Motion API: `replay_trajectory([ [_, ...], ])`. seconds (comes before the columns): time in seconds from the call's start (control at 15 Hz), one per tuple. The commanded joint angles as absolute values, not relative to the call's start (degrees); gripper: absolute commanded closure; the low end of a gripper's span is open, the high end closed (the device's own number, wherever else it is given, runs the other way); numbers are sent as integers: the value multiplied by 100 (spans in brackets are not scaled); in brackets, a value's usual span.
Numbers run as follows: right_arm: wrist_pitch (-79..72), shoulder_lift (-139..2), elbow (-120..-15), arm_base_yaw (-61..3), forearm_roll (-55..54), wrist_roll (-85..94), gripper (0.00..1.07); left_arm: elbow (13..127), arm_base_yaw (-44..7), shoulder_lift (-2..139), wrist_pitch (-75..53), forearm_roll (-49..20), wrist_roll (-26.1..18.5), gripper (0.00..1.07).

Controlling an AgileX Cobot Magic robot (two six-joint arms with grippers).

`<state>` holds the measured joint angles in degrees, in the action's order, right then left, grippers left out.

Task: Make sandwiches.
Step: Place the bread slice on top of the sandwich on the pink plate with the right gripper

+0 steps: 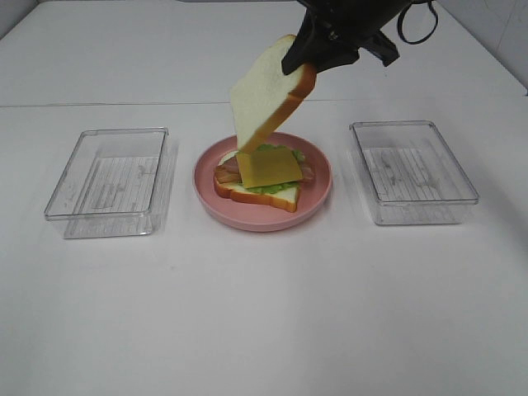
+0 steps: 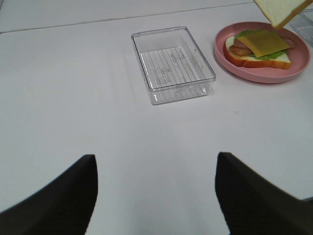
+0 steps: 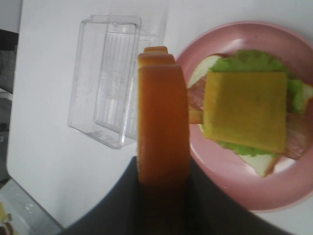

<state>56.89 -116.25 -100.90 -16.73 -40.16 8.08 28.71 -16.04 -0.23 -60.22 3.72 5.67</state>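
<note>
White tabletop (image 1: 264,330), square cheese (image 1: 269,167).

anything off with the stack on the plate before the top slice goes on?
Slightly. The cheese sits rotated against the bottom bread slice, one corner overhanging the lettuce. The top bread slice hangs steeply tilted in the right gripper, not flat. Nothing spilled or damaged.

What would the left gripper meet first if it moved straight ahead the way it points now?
Probably only bare table. The open left gripper points at empty surface; the clear tray lies farther on, slightly off to one side, though depth is hard to judge.
</note>
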Motion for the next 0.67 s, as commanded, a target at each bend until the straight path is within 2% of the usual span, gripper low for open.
replay_trajectory([
  [0.07,5569,-11883,-10027,-1770,-4756,917,107,2865,-1604,-160,-5999,395,561,41],
  [0.4,5306,-12725,-10027,-1839,-5684,1077,107,2865,-1604,-160,-5999,395,561,41],
  [0.67,5008,-12966,-10027,-1833,-5414,922,107,2865,-1604,-160,-5999,395,561,41],
])
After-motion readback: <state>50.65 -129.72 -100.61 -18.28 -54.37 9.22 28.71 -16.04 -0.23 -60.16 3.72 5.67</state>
